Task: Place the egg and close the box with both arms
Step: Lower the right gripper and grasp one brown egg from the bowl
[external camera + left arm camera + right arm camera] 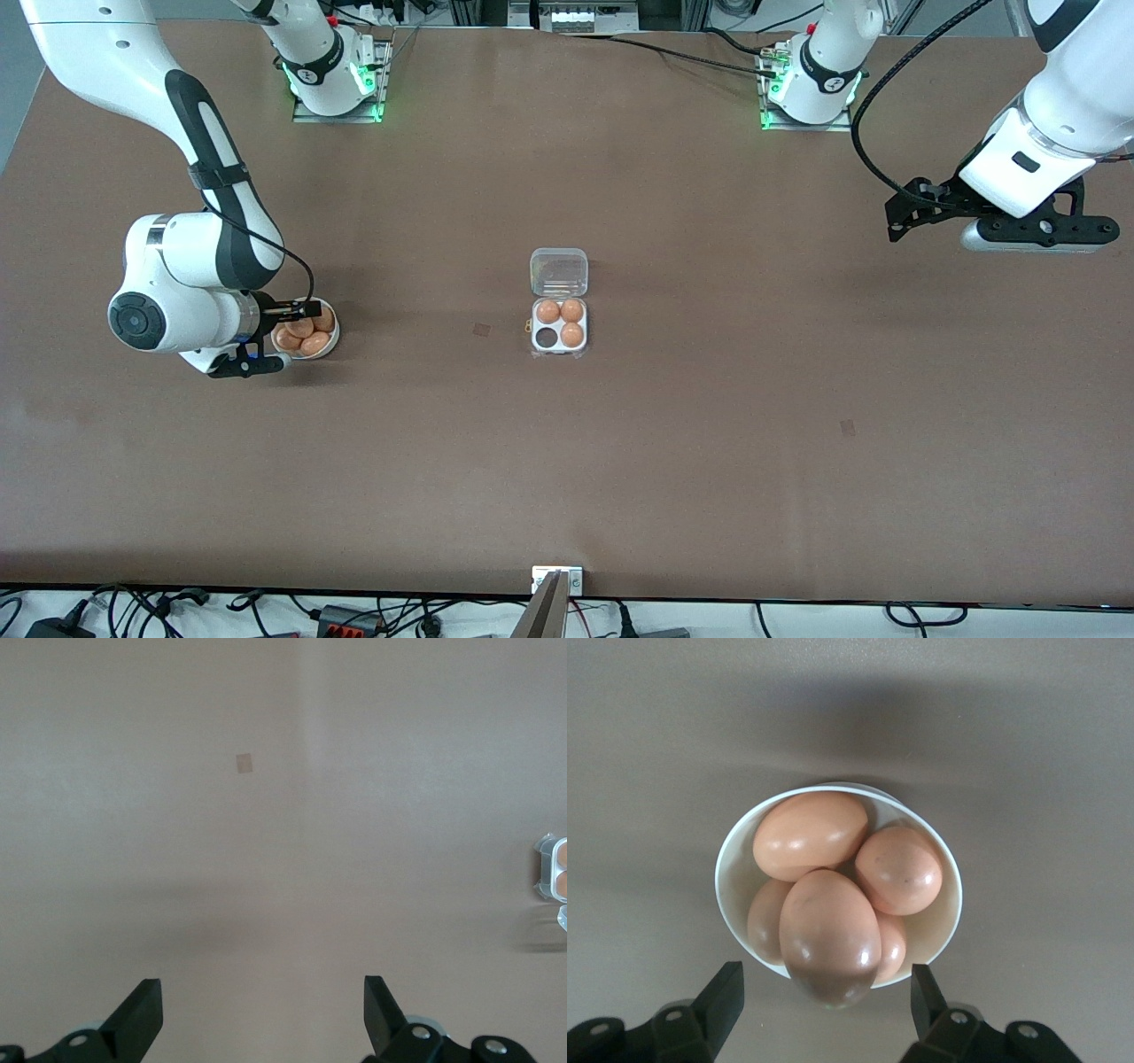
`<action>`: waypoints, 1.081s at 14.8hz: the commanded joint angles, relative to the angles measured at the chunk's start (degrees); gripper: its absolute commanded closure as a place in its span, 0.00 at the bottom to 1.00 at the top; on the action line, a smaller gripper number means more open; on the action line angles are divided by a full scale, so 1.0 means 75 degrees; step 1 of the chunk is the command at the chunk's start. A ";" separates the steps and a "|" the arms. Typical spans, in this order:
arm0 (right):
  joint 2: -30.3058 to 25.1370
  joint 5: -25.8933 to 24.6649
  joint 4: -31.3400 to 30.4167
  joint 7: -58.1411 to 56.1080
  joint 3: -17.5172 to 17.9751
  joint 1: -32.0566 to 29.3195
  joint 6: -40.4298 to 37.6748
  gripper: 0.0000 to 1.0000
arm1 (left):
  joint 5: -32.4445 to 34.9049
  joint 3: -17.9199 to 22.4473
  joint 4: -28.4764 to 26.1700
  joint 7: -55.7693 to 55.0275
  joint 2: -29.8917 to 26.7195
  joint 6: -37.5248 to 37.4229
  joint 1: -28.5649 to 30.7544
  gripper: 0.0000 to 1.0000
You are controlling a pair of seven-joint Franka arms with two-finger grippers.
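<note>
The box's white tray (534, 326) stands mid-table with three orange-brown eggs (561, 320) in it and one empty cell (547, 338). Its clear lid (559, 272) lies open, farther from the front camera than the tray. My right gripper (288, 330) is open and low over a round white bowl (333, 346) of several eggs. In the right wrist view its fingertips (728, 990) flank the end of the topmost egg (828, 935) without touching it. My left gripper (895, 220) is open and empty, high over bare table at the left arm's end. The box's edge shows in the left wrist view (554, 868).
Small tape marks lie on the brown table, one between the bowl and the box (481, 330), one nearer the front camera toward the left arm's end (848, 427). A metal bracket (556, 580) sits at the table's front edge.
</note>
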 commanded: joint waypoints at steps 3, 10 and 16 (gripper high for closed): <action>0.0042 0.0146 -0.0043 -0.0153 0.0030 -0.0009 0.0124 0.23 | -0.0094 -0.0030 0.0196 0.0026 0.0069 -0.0186 0.0022 0.00; 0.0030 0.0158 -0.0008 -0.0071 0.0030 -0.0032 0.0112 0.94 | -0.0094 -0.0019 0.0196 0.0026 0.0069 -0.0186 0.0022 0.00; -0.0075 0.0158 0.0039 -0.0071 0.0100 0.0015 0.0007 1.00 | -0.0094 -0.0030 0.0196 0.0026 0.0069 -0.0186 0.0022 0.00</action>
